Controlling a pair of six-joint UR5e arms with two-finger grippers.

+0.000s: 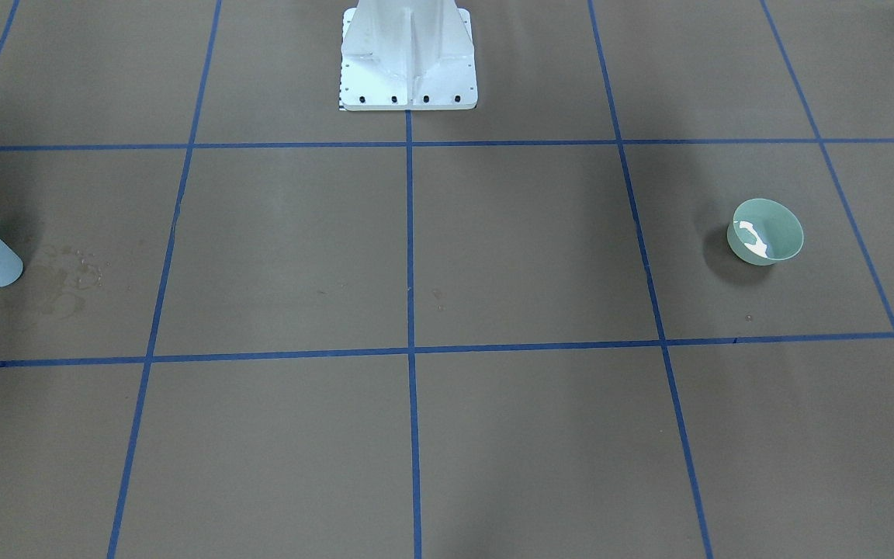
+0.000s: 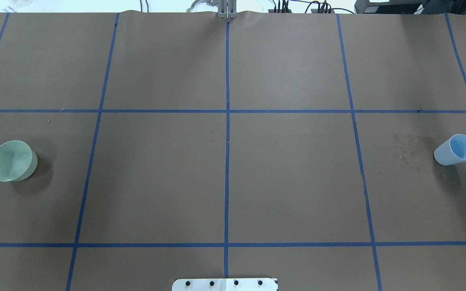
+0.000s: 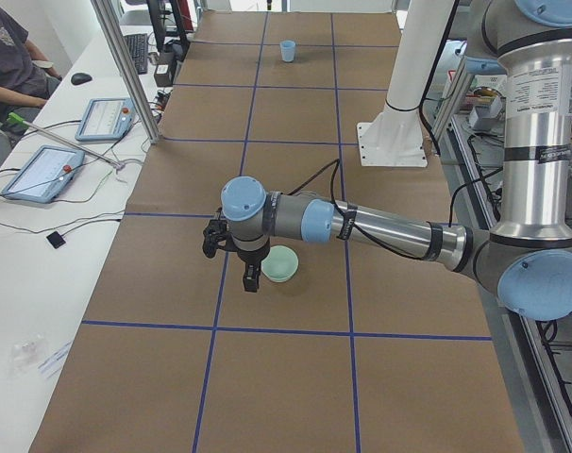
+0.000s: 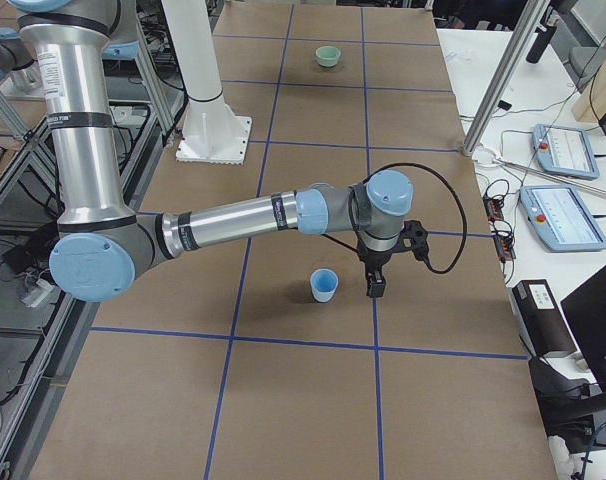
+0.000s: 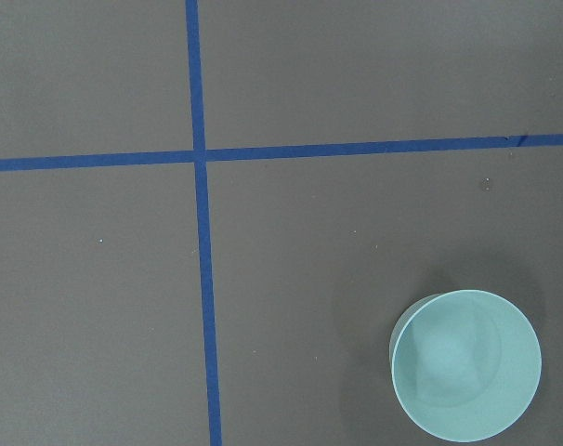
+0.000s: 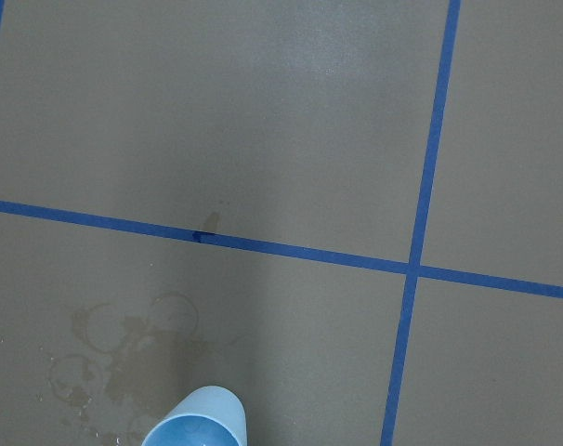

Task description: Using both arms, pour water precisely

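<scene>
The water point(image 1: 754, 235) is sitting in the green bowl point(image 1: 787, 231) on the surface point(image 1: 493, 256). The left fingers point(image 3: 251, 280) are hanging beside it, the right fingers point(image 4: 375, 285) beside the blue cup point(image 4: 324, 286); both pairs are open.

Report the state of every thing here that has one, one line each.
green bowl: upright, glossy glint of water inside.
blue cup: upright, contents unclear.
table top beside the cup: ring marks and droplets.
left gripper: near the bowl; open.
right gripper: near the cup; open.
</scene>
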